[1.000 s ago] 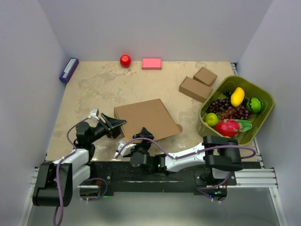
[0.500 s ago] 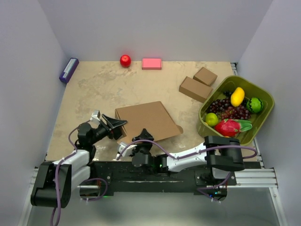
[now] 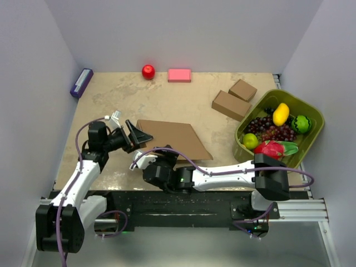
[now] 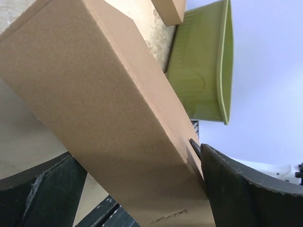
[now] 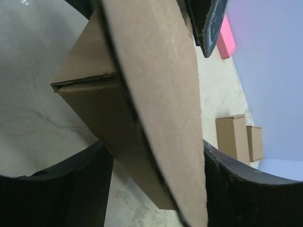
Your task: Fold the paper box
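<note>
The paper box (image 3: 169,138) is a flat brown cardboard box at the table's middle, its left end raised. My left gripper (image 3: 135,135) is open around its left edge. In the left wrist view the box (image 4: 94,94) fills the gap between the dark fingers (image 4: 236,189) of that gripper (image 4: 142,189). My right gripper (image 3: 146,159) is at the box's near-left corner. In the right wrist view the box (image 5: 161,80), with its lid flap edge-on, sits between that gripper's (image 5: 156,179) fingers (image 5: 246,189), which press on both sides.
Two small closed brown boxes (image 3: 231,104) (image 3: 242,89) lie at the back right, also in the right wrist view (image 5: 232,137). A green bowl (image 3: 311,111) of toy fruit stands at the right. A red ball (image 3: 148,71), a pink block (image 3: 179,75) and a purple object (image 3: 81,82) lie along the back.
My left gripper has opened and moved up slightly at the box's left edge. My right gripper has closed on the box's near-left corner.
</note>
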